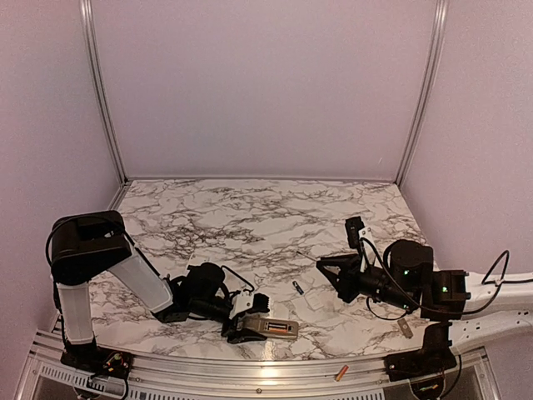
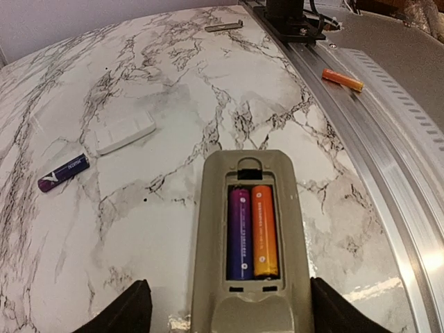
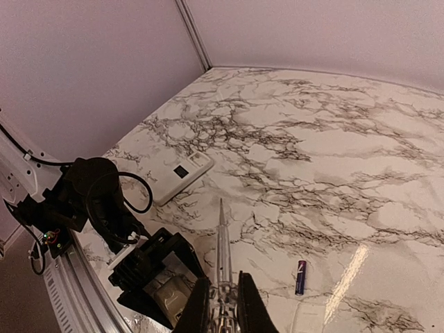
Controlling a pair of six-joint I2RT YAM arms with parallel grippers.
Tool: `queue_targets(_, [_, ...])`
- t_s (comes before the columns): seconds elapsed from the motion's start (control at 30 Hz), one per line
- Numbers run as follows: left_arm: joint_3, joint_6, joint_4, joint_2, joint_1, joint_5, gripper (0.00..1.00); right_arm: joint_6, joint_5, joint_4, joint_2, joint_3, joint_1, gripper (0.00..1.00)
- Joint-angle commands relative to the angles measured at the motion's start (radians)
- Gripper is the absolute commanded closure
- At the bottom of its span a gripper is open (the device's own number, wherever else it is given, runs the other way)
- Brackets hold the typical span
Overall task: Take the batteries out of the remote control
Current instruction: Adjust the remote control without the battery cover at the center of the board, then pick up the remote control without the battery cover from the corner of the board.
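Batteries (image 2: 263, 229) — light, slick, snug in remote (image 2: 208, 229); lever up one end. Left gripper (image 2: 229, 286) open astride it, right gripper (image 3: 222, 305) clamping thin tool (image 3: 222, 236).

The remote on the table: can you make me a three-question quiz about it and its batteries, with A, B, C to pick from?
1. Where is the loose orange battery?
A) on the metal rail at the table's edge
B) under the remote
C) standing against the wall

2. How many batteries sit in the remote's compartment?
A) none
B) two
C) four

3. The compartment is:
A) open, with no cover on it
B) covered
C) taped over

Answers:
1 A: it lies on the grey rail, off the marble table.
2 B: a purple battery and an orange battery lie side by side.
3 A: the cells show, and a white cover piece lies apart on the marble.
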Motion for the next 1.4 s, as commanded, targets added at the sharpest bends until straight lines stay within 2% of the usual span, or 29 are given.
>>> queue_targets(0.0, [0.018, 0.051, -0.122, 0.011, 0.003, -0.014, 0.17, 0.012, 0.018, 0.004, -0.012, 0.016, -0.002, 1.0])
queue_targets(0.13, [0.037, 0.064, -0.138, 0.037, 0.003, 0.03, 0.19, 0.011, 0.017, 0.009, -0.003, 0.018, -0.001, 1.0])
queue_targets(0.37, [0.056, 0.057, -0.184, 0.071, 0.007, 0.08, 0.31, 0.013, 0.015, 0.013, 0.005, 0.018, -0.002, 1.0])
queue_targets(0.67, [0.059, 0.046, -0.245, 0.074, 0.038, 0.072, 0.52, 0.017, 0.014, 0.007, -0.001, 0.013, -0.002, 1.0])
queue_targets(0.77, [0.053, 0.053, -0.247, 0.069, 0.045, 0.062, 0.65, 0.017, 0.014, 0.002, -0.004, 0.016, -0.001, 1.0])
queue_targets(0.93, [0.017, 0.054, -0.173, 0.027, 0.037, 0.009, 0.88, 0.009, 0.015, -0.026, -0.006, 0.032, -0.002, 1.0])
queue_targets(1.03, [-0.023, 0.064, -0.098, -0.027, 0.021, -0.056, 0.98, 0.004, 0.015, -0.05, -0.01, 0.046, -0.002, 1.0])
queue_targets(1.2, [-0.071, 0.072, 0.001, -0.097, -0.001, -0.213, 1.0, -0.004, 0.005, -0.129, -0.003, 0.083, -0.002, 1.0])
queue_targets(1.37, [-0.036, 0.08, -0.04, -0.145, -0.015, -0.375, 1.0, -0.009, -0.017, -0.16, 0.0, 0.099, -0.002, 1.0])
